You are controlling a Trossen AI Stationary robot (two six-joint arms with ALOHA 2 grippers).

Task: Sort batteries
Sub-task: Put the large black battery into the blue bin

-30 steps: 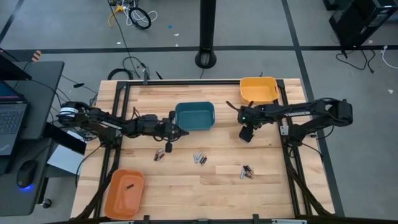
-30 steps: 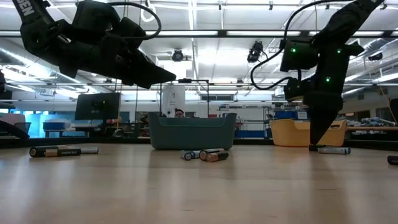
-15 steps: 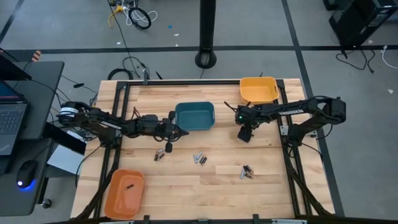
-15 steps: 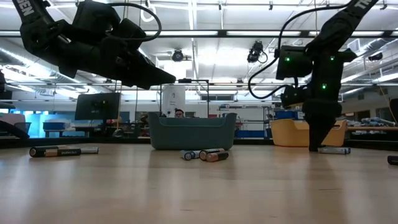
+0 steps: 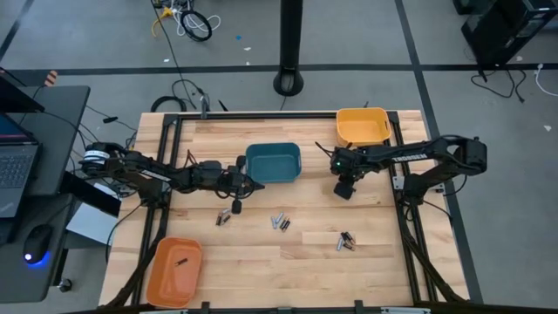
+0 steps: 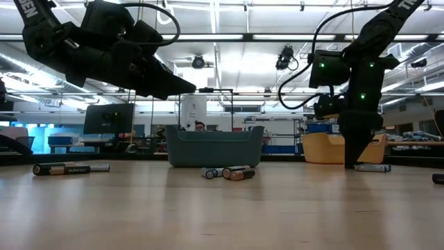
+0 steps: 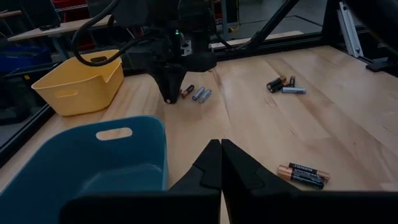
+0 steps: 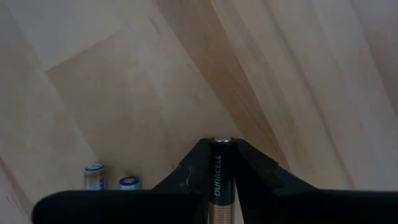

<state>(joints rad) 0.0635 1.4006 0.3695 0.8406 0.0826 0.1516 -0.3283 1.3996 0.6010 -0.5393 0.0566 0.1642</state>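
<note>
Wooden table (image 5: 261,262) in the middle of the high view, strewn with batteries. Right hand (image 5: 345,190) at centre right of that view, tip down just below the yellow bin (image 5: 362,126), pinching one battery (image 8: 221,180) lying flat between its fingers, label readable in the right wrist view. Two more cells (image 8: 111,176) lying just beside it on the wood, seen at lower left of that wrist view. Left hand (image 5: 258,184) at centre left of the high view, fingers pressed together, carrying nothing, hanging above the wood beside the lower left corner of the teal bin (image 5: 273,162). Teal bin at upper middle of the table, yellow bin at upper right, orange bin (image 5: 174,269) at lower left with one dark cell (image 5: 182,260) inside. Loose groups on the bare wood: three cells (image 5: 228,213) below the left hand, a small cluster (image 5: 280,222) at centre, another (image 5: 346,241) at lower right. Low view: same teal bin at centre, cluster (image 6: 229,172) in front of it, long cells (image 6: 69,168) at far left, one (image 6: 372,167) at right by the right hand's tip.
</note>
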